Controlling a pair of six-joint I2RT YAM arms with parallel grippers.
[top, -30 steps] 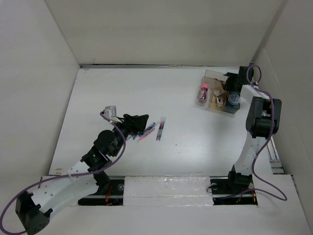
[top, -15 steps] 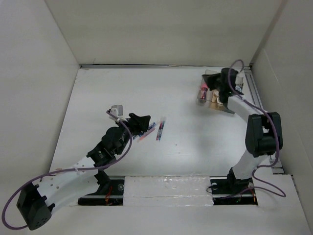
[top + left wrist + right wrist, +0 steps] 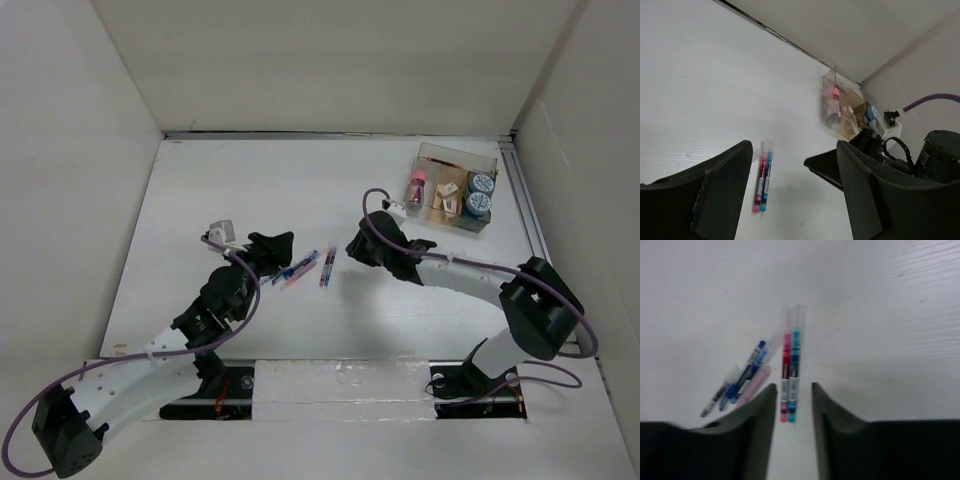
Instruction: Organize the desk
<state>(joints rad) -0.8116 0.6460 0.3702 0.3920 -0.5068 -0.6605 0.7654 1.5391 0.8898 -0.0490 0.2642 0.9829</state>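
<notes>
On the white desk point(image 3: 250, 190) lie a red pen and a teal pen side by side point(image 3: 327, 268), also in the right wrist view point(image 3: 790, 375) and the left wrist view point(image 3: 763, 177). Left of them lies a loose bunch of blue pens with a pink one point(image 3: 296, 268), also in the right wrist view point(image 3: 742, 382). My left gripper point(image 3: 277, 247) is open and empty, just left of the bunch. My right gripper point(image 3: 357, 247) is partly closed and empty just right of the pair, whose near ends show between its fingertips point(image 3: 793, 390).
A clear compartmented tray point(image 3: 455, 188) stands at the back right, holding a pink-capped bottle point(image 3: 414, 188), two blue rolls point(image 3: 481, 190) and small wooden pieces. White wall panels enclose the desk on three sides.
My right arm has swung from the tray at the back right to the middle of the desk, beside the pens. My left gripper has shifted slightly near the pen bunch.
</notes>
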